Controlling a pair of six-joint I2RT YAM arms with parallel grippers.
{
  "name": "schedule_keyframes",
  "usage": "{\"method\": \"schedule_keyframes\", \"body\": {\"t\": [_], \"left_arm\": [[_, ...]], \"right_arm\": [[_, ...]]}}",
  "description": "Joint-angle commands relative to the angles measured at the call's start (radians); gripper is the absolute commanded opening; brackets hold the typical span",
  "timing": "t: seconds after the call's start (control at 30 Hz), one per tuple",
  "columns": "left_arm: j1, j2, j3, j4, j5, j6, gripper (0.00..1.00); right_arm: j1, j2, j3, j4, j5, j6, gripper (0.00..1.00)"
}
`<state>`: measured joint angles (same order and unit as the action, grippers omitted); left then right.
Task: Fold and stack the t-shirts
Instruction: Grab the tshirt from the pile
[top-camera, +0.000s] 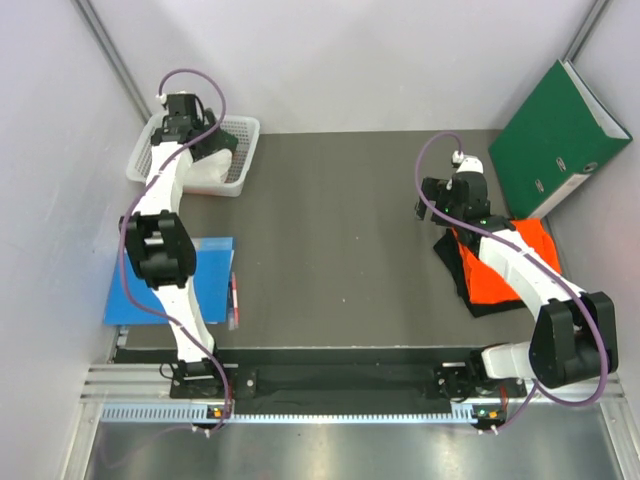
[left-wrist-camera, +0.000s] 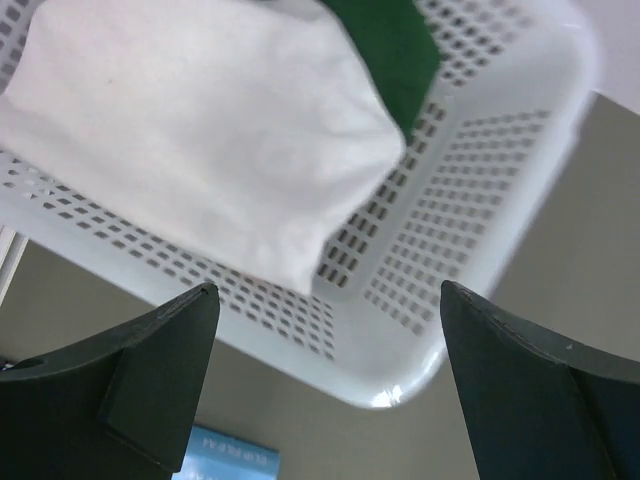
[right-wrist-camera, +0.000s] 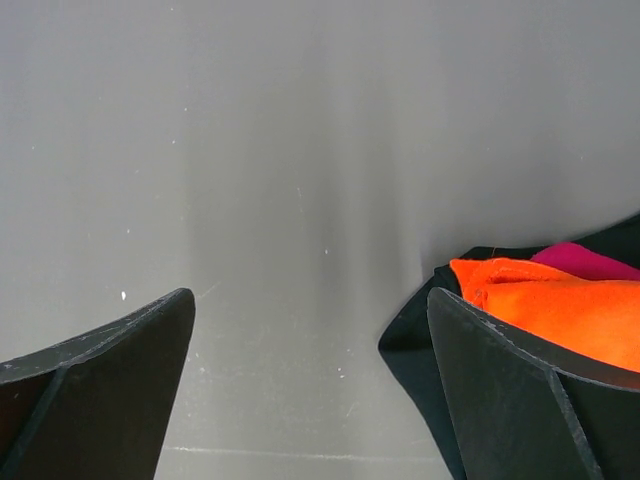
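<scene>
Shirts, four on our count. We list a white t-shirt (left-wrist-camera: 200, 130) with a dark green sleeve, lying in the white mesh basket (left-wrist-camera: 480, 200) at the table's (top-camera: 340, 230) far left corner. The left gripper (left-wrist-camera: 325, 300) hangs over it, fingers spread wide, holding nothing. An orange t-shirt (right-wrist-camera: 550, 310) lies on a magenta and a black t-shirt (right-wrist-camera: 410, 350) by the right edge. The right gripper (right-wrist-camera: 310, 295) hangs over bare gray top beside that stack, fingers spread, apart from the cloth. A green binder (top-camera: 560, 130) leans at the far right, and a blue book (top-camera: 135, 300) lies at the near left.
</scene>
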<state>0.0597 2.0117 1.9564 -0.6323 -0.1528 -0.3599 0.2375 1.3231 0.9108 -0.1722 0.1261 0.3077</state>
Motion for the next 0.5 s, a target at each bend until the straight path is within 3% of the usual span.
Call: {"method": "schedule_keyframes", "body": {"t": [0.0,0.23,0.33,0.43,0.47], "left_arm": [[0.04,0.132,0.124,-0.089,0.041,-0.047,0.96],[0.04,0.228,0.15,-0.05,0.105,-0.048,0.93],[0.04,0.254,0.148,-0.017,0.147,-0.06,0.87],[0.042,0.28,0.159,0.003,0.18,-0.073,0.62],[0.04,0.291,0.164,0.003,0.183,-0.076,0.37]], "right_arm": [[-0.001,-0.012,0.0,0.039,0.006,-0.004,1.0],[0.002,-0.005,0.002,0.039,0.0,0.001,1.0],[0.0,-0.005,0.005,0.037,-0.002,0.005,1.0],[0.0,-0.007,0.005,0.037,-0.003,0.005,1.0],[0.0,-0.009,0.005,0.037,-0.002,0.005,1.0]]}}
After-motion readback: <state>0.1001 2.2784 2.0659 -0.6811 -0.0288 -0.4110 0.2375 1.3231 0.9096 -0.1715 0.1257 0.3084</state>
